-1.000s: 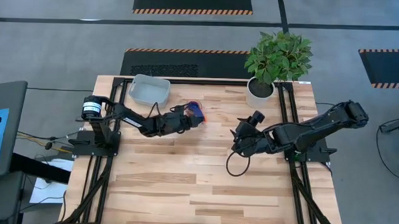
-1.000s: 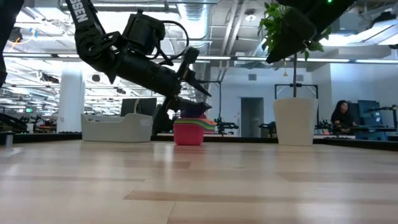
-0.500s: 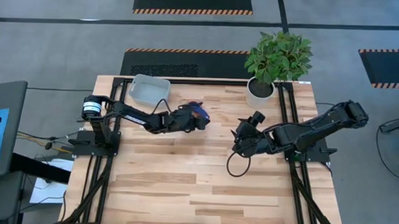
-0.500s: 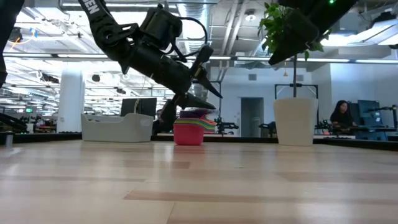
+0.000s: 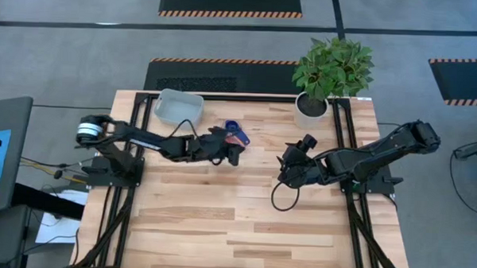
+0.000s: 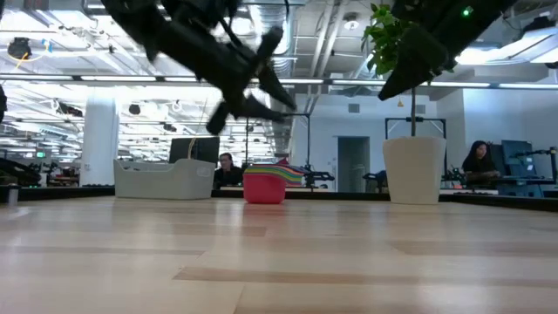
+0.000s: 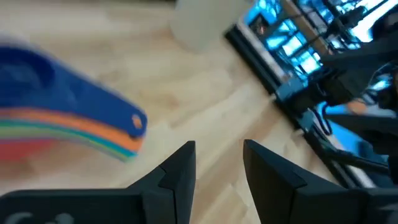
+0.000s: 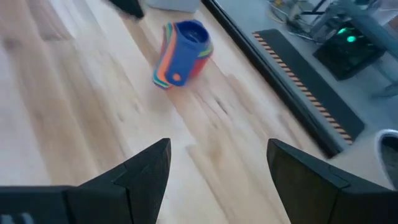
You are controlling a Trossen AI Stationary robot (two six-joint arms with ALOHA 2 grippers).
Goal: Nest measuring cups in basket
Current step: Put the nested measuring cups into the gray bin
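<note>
The measuring cups (image 5: 235,133) stand nested in one stack on the table's far middle, red at the bottom (image 6: 265,187) and dark blue on top (image 8: 185,48), with their flat handles fanned out (image 7: 93,127). The pale basket (image 5: 179,106) stands to their far left and shows in the low view (image 6: 164,178). My left gripper (image 5: 231,154) hangs open and empty above and just near of the stack (image 6: 277,77), its fingers apart in the left wrist view (image 7: 217,155). My right gripper (image 5: 282,172) is open and empty (image 8: 217,152) to the right of the stack.
A white plant pot (image 5: 311,109) with a green plant stands at the far right (image 6: 413,169). A black cable loop (image 5: 282,199) hangs below my right arm. People sit in the room behind the table (image 6: 478,162). Bare wood lies toward the near edge (image 5: 243,230).
My left gripper has come away from the top of the cup stack, rising well above it and drawing a little toward the table's near edge. The stack has stayed standing in place on the table.
</note>
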